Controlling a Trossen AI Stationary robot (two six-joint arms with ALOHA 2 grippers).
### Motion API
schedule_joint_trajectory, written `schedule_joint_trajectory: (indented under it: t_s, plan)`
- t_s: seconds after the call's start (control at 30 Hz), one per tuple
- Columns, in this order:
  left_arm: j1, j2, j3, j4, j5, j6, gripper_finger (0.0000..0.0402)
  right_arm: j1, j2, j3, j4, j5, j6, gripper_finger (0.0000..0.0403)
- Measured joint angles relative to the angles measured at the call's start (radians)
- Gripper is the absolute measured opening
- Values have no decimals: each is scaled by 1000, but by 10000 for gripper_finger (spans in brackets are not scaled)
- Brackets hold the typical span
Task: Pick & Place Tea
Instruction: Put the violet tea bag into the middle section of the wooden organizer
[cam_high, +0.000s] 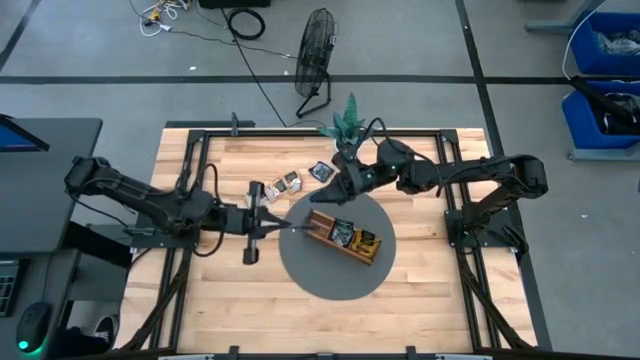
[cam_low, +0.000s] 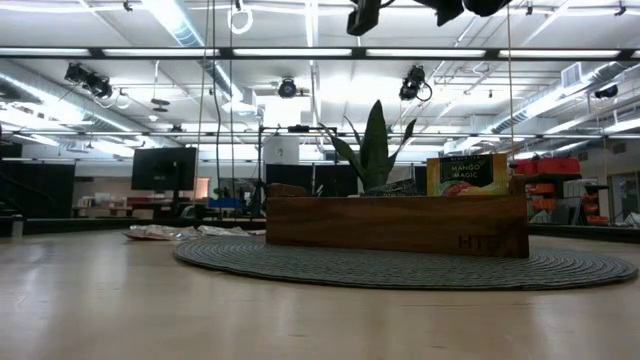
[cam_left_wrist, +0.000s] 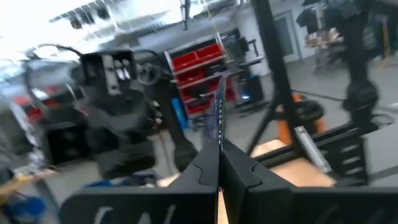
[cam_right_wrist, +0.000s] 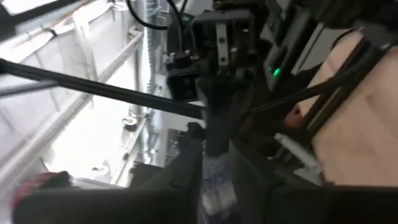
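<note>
Sachet (cam_left_wrist: 219, 106) is pinched edge-on in the closed left gripper (cam_left_wrist: 219, 148), right at the wooden tray's (cam_high: 345, 238) left end; right gripper (cam_high: 328, 198) hangs just beside; left arm's nearer.

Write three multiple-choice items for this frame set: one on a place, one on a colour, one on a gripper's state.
1. Where does the long brown wooden tray sit?
A. On the round grey mat
B. On bare table wood by the left arm
C. On the floor

2. What colour is the upright square sachet standing above the tray's wall in the low view?
A. Bright blue
B. Yellow-orange
C. Pink

3. How is the left gripper?
A. Wide open and empty
B. Out of every view
C. Shut on a thin dark sachet seen edge-on

Answers: 1 A, the high view shows the tray wholly inside the mat's circle. 2 B, its printed face is yellow-orange. 3 C, the left wrist view shows the fingers together with the thin edge rising between them.
</note>
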Motion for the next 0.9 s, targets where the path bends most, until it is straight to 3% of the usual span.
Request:
schedule_joint_trajectory:
  t_s: [0.17,0.33,0.47,0.67,0.9]
  plan:
    - [-27,0,0,-24,-4,-211,3,-13,0,0,-14,-5,-91,119]
    - [-2,0,0,-208,-4,-497,3,-3,-6,19,-46,-8,-247,125]
    - [51,0,0,-362,28,-688,2,24,-6,120,-294,5,-445,122]
    - [109,0,0,-443,179,-762,2,51,9,336,-870,80,-725,109]
    - [194,1,-1,-535,346,-861,2,86,72,438,-957,173,-832,107]
